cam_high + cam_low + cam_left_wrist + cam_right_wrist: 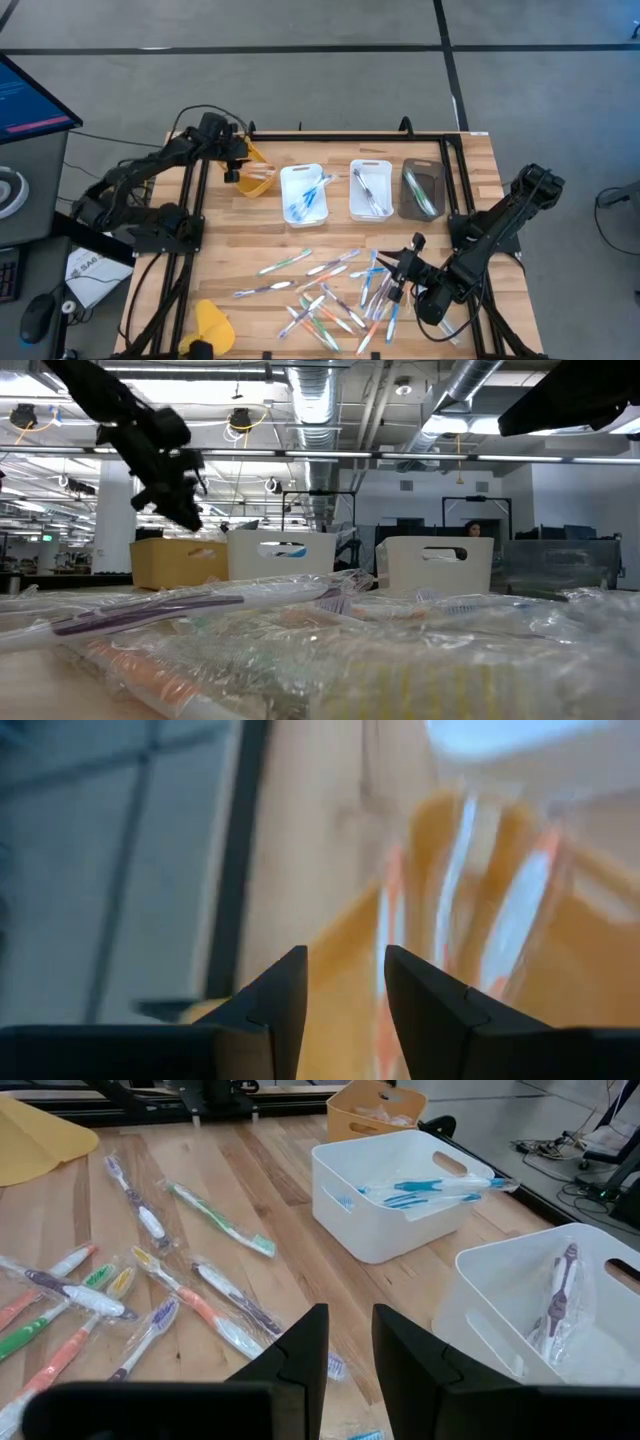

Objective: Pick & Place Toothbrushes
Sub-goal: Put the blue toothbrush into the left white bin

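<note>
Left hand (232,165) hangs over the yellow tray (258,180) near the bench's (470,165) far left edge, fingers parted, holding nothing. Right hand (405,268) hovers well above the loose toothbrushes (330,290) mid-bench, fingers narrowly apart and empty; bare wood lies between pile and trays.

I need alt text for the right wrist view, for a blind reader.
The right gripper, empty, hovers above wrapped toothbrushes scattered on a wooden table. Beyond stand two white bins holding brushes and a yellow bin.
</note>
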Motion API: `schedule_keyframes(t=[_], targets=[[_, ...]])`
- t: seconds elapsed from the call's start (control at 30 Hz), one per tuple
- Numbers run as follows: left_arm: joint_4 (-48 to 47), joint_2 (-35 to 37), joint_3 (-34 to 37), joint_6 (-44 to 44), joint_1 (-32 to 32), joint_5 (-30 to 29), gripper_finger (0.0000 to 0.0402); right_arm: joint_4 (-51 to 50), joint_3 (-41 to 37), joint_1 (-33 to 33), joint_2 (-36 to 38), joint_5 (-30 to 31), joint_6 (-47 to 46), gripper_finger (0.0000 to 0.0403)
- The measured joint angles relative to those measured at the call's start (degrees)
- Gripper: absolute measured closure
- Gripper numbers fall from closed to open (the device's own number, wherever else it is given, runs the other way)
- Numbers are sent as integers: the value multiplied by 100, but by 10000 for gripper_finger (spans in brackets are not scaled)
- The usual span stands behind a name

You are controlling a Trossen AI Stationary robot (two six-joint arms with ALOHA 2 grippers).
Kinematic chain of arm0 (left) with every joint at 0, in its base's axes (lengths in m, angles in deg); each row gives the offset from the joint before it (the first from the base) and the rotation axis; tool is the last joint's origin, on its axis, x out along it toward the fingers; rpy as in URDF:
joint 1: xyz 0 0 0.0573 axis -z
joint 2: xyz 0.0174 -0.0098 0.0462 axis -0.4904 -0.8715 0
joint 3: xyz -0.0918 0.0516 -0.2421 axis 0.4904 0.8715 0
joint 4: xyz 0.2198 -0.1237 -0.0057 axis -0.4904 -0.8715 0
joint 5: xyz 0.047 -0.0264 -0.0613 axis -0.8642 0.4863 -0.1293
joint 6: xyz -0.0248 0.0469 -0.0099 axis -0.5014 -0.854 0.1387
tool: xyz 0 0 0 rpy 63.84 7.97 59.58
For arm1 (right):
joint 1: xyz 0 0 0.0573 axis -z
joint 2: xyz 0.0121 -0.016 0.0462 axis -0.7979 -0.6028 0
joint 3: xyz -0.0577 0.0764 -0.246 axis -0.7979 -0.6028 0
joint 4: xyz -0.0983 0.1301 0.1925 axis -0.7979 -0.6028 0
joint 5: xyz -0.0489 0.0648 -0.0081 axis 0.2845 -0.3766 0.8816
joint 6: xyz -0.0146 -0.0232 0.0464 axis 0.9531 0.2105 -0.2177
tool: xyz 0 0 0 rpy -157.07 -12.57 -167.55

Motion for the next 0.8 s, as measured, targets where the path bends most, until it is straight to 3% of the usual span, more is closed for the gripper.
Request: schedule_keyframes(t=[0.23, 0.5, 0.67, 0.8], targets=[[337, 1223, 0, 575, 819, -8, 273, -2, 0, 2, -2, -329, 2, 328], [325, 1593, 0, 1191, 2728, -6, 273, 7, 0, 0, -2, -2189, 189, 328], [331, 1442, 0, 2176, 4051, -2, 273, 13, 0, 1, -2, -3499, -477, 328], [490, 1258, 0, 2966, 4934, -3, 273, 7, 0, -11, -2, -4192, -1277, 328]])
